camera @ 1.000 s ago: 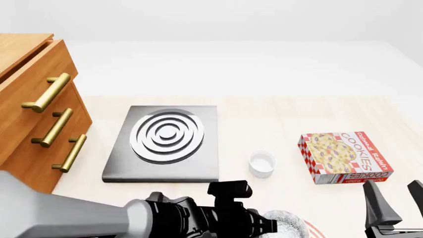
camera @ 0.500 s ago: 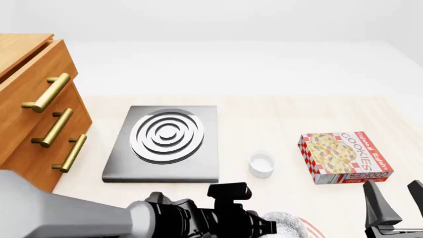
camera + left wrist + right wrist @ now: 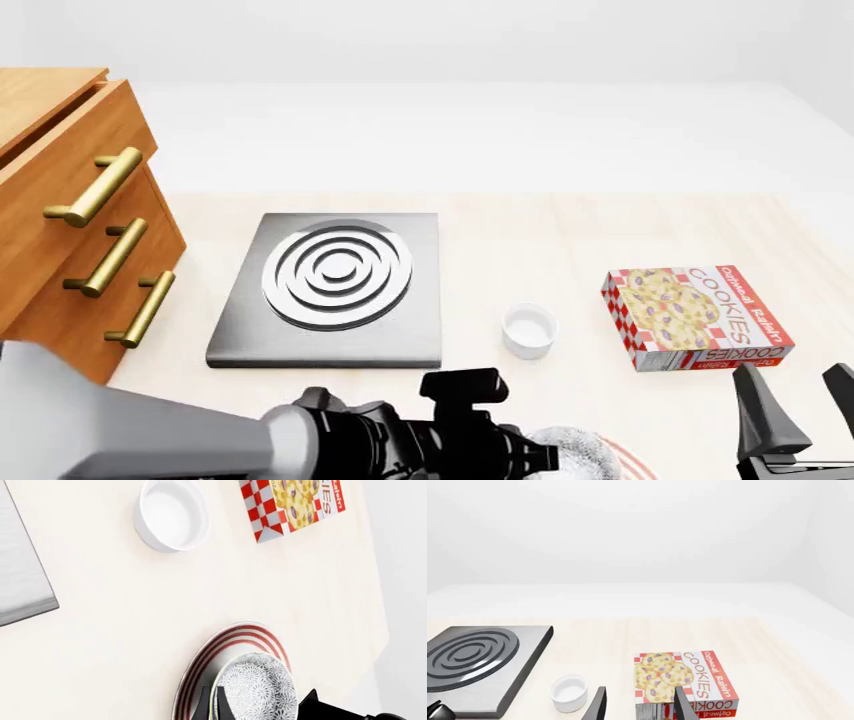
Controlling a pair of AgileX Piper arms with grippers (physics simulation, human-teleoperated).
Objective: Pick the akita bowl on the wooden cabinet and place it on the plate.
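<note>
Holding the akita bowl over the plate

We have our left gripper [image 3: 212, 706] at the near edge of the table [image 3: 534, 230], and its fingers [image 3: 202, 705] grasp the rim of the akita bowl [image 3: 259, 690]: in the left wrist view two thin dark fingers straddle the bowl's wall on one side, with the speckled bowl lying just beyond them. The bowl sits within the outline of the plate [image 3: 227, 645], whose red rings curve around it; we cannot tell whether the bowl's base touches the plate. In the front view our left arm covers most of the bowl [image 3: 577, 445], and only a speckled patch and a sliver of the plate [image 3: 627, 462] show beside it.

Our right gripper [image 3: 639, 705] holds nothing; its fingers stand apart and released, pointing toward the cookie box [image 3: 687, 682] and the small white cup [image 3: 569, 692]. The grey stove [image 3: 334, 290] lies between the cup [image 3: 529, 330] and the wooden cabinet [image 3: 67, 220], which stands at the table's left side, well apart from the bowl.
</note>
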